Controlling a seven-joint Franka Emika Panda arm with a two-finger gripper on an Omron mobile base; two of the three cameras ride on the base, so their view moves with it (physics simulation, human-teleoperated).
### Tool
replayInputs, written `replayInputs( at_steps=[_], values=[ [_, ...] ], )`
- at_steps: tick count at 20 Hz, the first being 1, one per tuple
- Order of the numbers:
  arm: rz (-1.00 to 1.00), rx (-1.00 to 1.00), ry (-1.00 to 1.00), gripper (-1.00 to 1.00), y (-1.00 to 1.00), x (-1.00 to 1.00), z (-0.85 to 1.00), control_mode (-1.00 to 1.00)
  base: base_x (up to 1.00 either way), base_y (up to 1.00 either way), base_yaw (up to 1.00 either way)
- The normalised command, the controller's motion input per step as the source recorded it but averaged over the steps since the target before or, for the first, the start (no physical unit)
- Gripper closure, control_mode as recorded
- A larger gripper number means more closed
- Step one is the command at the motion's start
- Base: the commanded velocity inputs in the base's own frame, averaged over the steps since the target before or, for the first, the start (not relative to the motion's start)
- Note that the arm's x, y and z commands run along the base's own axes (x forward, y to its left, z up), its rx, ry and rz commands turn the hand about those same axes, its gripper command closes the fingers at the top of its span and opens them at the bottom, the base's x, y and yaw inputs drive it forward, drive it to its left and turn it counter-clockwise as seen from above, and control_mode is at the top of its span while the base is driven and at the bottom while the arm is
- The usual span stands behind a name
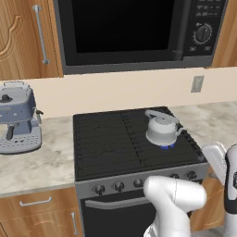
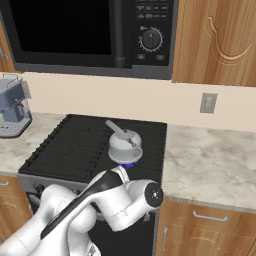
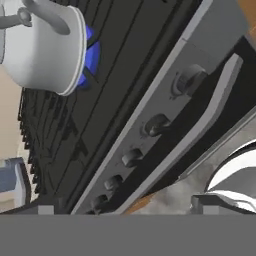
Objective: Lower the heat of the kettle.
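One kettle (image 1: 162, 130) sits over one blue flame (image 3: 90, 55) on the stove (image 1: 111, 139); six knobs (image 3: 156, 124) line its front. Gripper is open.

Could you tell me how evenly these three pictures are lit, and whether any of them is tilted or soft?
Left base view: flat, even light, with the blue flame glowing under the kettle. Right base view: equally even, the microwave door plain black without reflections. Hand view: rolled well off level, so the stove's knob panel runs diagonally, and everything looks slightly soft.
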Motion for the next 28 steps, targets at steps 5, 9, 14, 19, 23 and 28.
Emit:
replayInputs(
  at_steps=[5,9,14,19,23,28],
  values=[
    [-0.03,0.21,0.0,-1.0,-0.3,-0.04,-0.35,-1.0,0.0,0.0,0.0],
    [-0.01,0.19,0.0,-1.0,-0.25,-0.03,-0.28,-1.0,0.0,0.0,0.0],
    [0.0,0.22,0.0,-1.0,-0.2,0.0,-0.23,-1.0,0.0,0.0,0.0],
    [0.04,0.2,-0.01,-1.0,-0.16,0.09,-0.23,-1.0,0.0,0.0,0.0],
    [0.09,0.12,-0.01,-1.0,-0.03,0.22,-0.22,-1.0,0.0,0.0,0.0],
    [0.09,0.08,-0.04,-1.0,0.0,0.27,-0.19,-1.0,0.0,0.0,0.0]
  ],
)
